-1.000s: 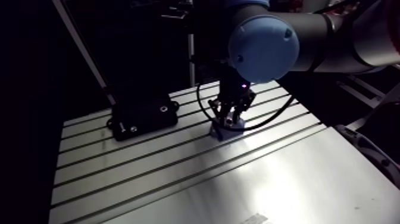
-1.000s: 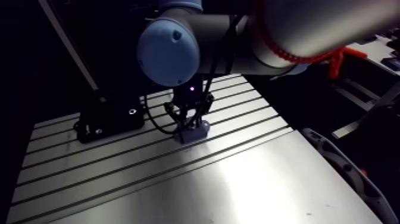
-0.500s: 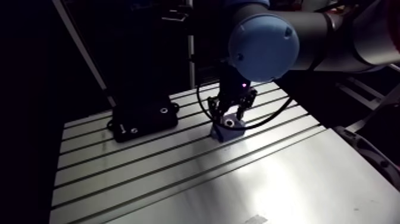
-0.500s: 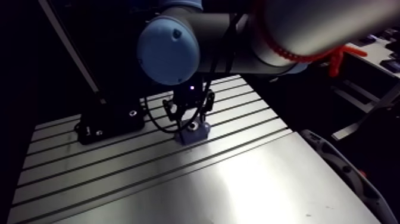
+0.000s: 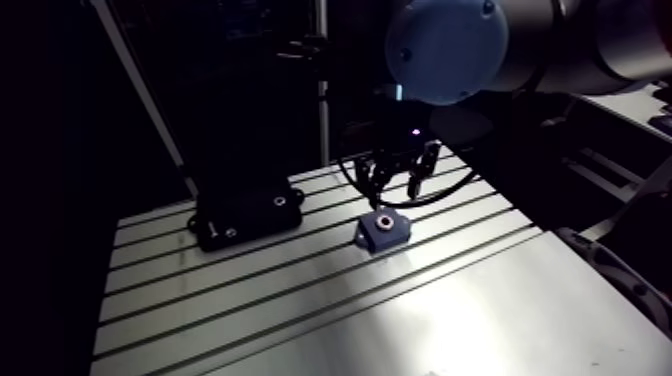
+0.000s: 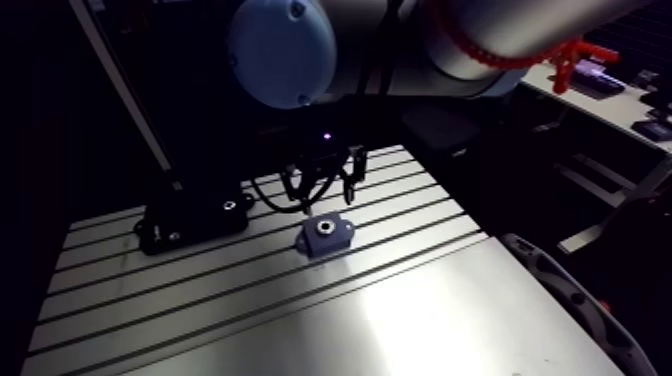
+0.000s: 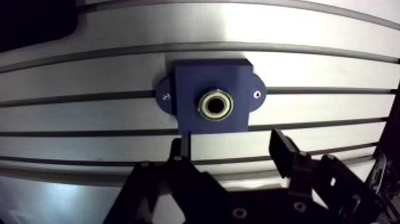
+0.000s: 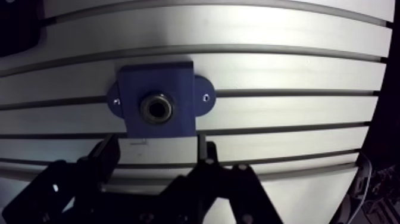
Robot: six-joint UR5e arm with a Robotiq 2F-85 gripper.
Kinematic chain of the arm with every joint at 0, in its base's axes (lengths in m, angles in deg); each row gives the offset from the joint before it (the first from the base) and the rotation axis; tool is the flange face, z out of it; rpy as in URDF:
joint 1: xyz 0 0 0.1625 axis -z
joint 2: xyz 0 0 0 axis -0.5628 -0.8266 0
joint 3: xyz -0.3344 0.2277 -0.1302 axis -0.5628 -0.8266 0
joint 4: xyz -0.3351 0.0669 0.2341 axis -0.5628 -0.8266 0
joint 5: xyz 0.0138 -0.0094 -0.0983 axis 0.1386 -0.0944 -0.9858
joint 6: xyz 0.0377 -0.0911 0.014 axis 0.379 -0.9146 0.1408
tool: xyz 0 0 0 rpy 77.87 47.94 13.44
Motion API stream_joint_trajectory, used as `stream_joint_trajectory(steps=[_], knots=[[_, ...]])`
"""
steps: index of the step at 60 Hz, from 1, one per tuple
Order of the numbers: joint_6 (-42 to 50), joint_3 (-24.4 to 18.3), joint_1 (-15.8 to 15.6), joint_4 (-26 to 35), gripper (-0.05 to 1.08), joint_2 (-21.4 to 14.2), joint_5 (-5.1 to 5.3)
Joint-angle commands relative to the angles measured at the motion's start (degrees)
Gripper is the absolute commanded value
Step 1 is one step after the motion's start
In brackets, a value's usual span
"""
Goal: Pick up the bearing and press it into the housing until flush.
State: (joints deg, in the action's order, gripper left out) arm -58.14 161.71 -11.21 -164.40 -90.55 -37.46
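Lifting clear after placing bearing, hand (image 7: 232, 143) is hanging released, empty, above housing (image 7: 190, 83) on bench (image 7: 327, 71). Bearing (image 7: 216, 105) is sitting in housing centre, standing proud; pressing still to do.

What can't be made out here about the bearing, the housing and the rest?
How far proud the bearing stands: the wrist view looks straight down on the bearing in the housing; the arm view shows both too small.
Marks on the housing's ears: too small to read, wrist view.
Black box: too dark in the arm view to identify.
Gripper: open in the wrist view; in the arm view its fingers are small and dark.
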Motion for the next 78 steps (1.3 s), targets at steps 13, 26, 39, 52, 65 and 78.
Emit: stream_joint_trajectory(steps=[13,26,39,52,65,78], knots=[[-0.38,0.13,-1.22,0.19,1.08,0.33,0.5],[-1.09,0.38,-0.97,-1.38,1.08,0.83,0.86],[-2.48,0.4,-0.81,-2.54,1.08,1.65,1.12],[-2.49,0.31,-0.46,-2.71,1.08,2.88,2.15],[-2.65,0.31,-0.36,-3.04,1.08,2.97,2.1],[-4.05,0.48,-0.36,-3.14,1.08,3.67,2.0]])
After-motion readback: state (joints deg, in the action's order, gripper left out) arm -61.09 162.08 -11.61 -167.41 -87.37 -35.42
